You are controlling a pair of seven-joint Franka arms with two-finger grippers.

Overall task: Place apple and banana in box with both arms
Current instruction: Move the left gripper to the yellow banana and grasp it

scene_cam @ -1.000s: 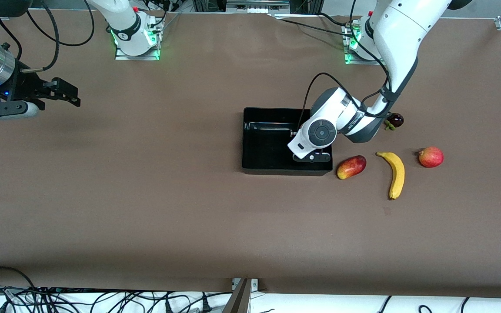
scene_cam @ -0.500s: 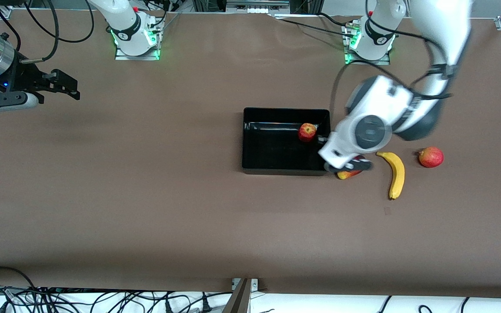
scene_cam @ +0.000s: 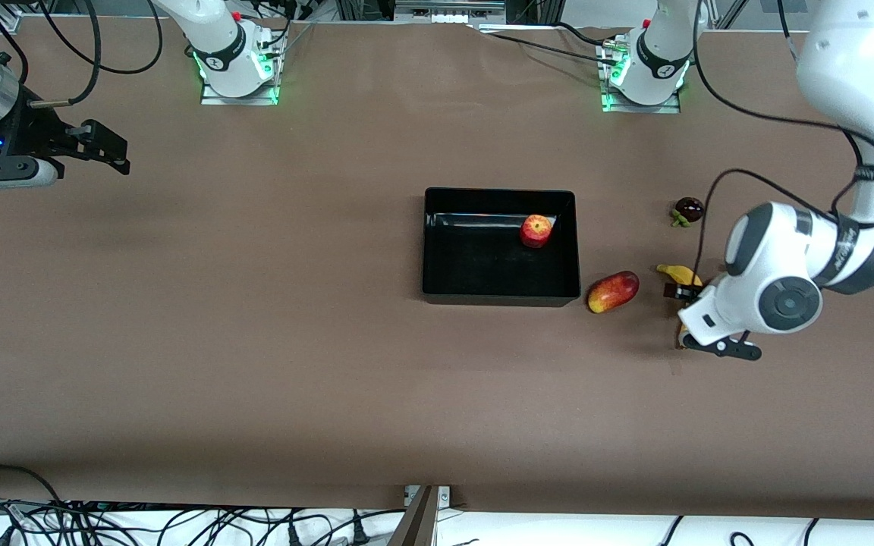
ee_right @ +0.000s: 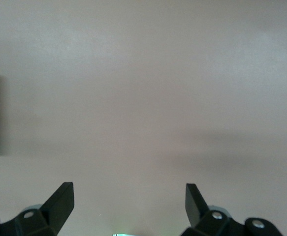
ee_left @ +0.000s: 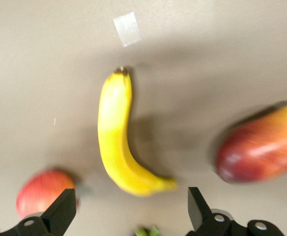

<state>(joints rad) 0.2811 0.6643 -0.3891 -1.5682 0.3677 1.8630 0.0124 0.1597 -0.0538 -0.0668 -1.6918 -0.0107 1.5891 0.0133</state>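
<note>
Over the banana (ee_left: 116,137) hangs the left gripper (ee_left: 128,214), its fingers wide apart and holding nothing; the banana lies on the table (scene_cam: 255,341) near the box (scene_cam: 437,288); the apple (scene_cam: 536,230) sits in the box, so that part looks done; the banana is left; the right gripper (ee_right: 128,206) waits wide open and empty over bare table at the right arm's end.

from the front i see only the banana (scene_cam: 672,271)'s stem end; the left arm's wrist hides the rest and the red-orange fruit (ee_left: 44,191), which is cut off in the blurred left wrist view.
</note>
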